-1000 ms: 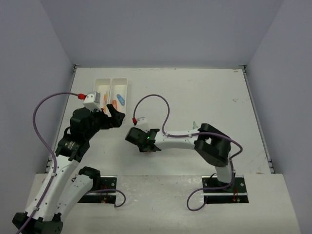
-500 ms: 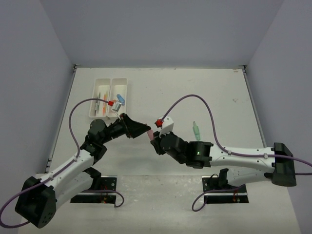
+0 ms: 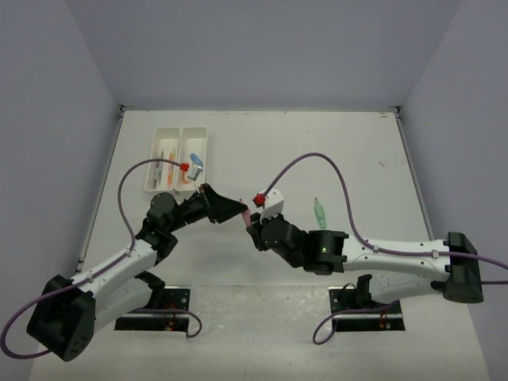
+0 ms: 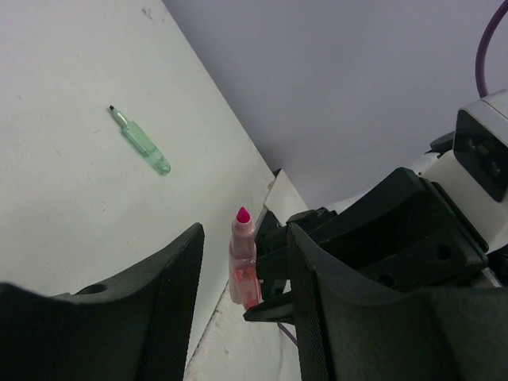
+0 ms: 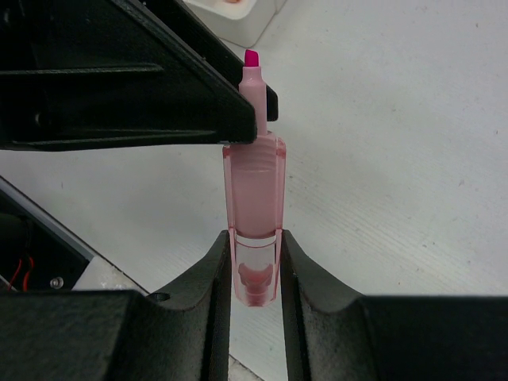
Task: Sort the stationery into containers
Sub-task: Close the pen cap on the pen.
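A pink marker (image 3: 248,216) is held by its back end, above the table, in my shut right gripper (image 3: 252,226); the right wrist view shows the marker (image 5: 254,198) pinched between the fingers (image 5: 218,278), tip pointing away. My left gripper (image 3: 236,213) is open with its fingers either side of the marker (image 4: 244,258); one finger (image 5: 159,103) lies against the marker's neck. A green marker (image 3: 319,211) lies on the table to the right, also in the left wrist view (image 4: 141,142). Two joined white trays (image 3: 156,151) at the back left hold several items.
The right tray (image 3: 205,147) holds a stubby blue-and-white piece (image 3: 195,163). A tray corner shows at the top of the right wrist view (image 5: 238,28). Purple cables loop over both arms. The arm bases and mounting plates sit at the near edge.
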Robot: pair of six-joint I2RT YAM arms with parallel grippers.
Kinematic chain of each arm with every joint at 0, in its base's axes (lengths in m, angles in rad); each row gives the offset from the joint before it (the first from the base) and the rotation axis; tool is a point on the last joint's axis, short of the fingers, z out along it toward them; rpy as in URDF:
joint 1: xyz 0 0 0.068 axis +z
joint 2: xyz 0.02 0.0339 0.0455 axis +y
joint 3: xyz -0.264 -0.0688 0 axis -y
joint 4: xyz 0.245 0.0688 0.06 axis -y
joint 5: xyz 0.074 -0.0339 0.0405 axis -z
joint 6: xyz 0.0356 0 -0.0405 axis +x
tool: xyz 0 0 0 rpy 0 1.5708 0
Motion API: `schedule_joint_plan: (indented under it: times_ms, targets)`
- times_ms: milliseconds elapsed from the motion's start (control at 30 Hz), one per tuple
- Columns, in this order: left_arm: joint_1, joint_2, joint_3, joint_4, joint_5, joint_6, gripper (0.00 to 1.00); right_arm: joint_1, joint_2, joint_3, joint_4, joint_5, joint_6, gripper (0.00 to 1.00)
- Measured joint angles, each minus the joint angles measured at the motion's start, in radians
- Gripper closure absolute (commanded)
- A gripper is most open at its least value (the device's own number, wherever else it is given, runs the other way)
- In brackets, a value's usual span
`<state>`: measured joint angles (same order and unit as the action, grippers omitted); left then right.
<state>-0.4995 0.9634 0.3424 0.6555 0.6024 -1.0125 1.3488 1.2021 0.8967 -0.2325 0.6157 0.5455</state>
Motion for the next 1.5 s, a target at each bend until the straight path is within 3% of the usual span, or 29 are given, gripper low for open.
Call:
schedule_joint_plan:
  times_ms: [67,167,500,567,633,700,967,1233,1500]
  targets:
    - [-0.001,0.01,0.0,0.0,0.0,0.002,0.76,0.001,0.008,0.01,0.0,0.0,-0.004,1.0]
    - [-0.001,0.023,0.006,0.001,0.002,0.009,0.99,0.002,0.009,0.014,-0.001,0.0,-0.008,1.0]
    - [-0.008,0.012,0.057,-0.092,-0.017,0.041,1.0,0.003,0.007,-0.017,0.047,0.023,0.005,1.0]
    - [-0.012,-0.003,0.071,-0.137,-0.033,0.05,1.0,0.005,0.004,-0.063,0.117,0.027,0.026,0.88]
    - [-0.019,-0.016,0.09,-0.208,-0.04,0.059,1.0,0.008,0.001,-0.111,0.189,0.024,0.046,0.38]
    - [-0.025,-0.018,0.107,-0.258,-0.042,0.063,1.0,0.009,0.0,-0.141,0.238,0.022,0.068,0.32]
    - [-0.013,-0.005,0.178,-0.099,-0.027,0.061,1.0,-0.005,-0.106,-0.203,0.119,-0.121,0.108,0.48]
    - [-0.014,0.042,0.089,-0.003,0.027,0.038,1.0,-0.214,-0.375,-0.263,0.227,-0.455,0.223,0.5]
    - [-0.03,0.047,0.078,0.081,0.046,-0.008,1.0,-0.354,-0.315,-0.275,0.283,-0.688,0.295,0.52]
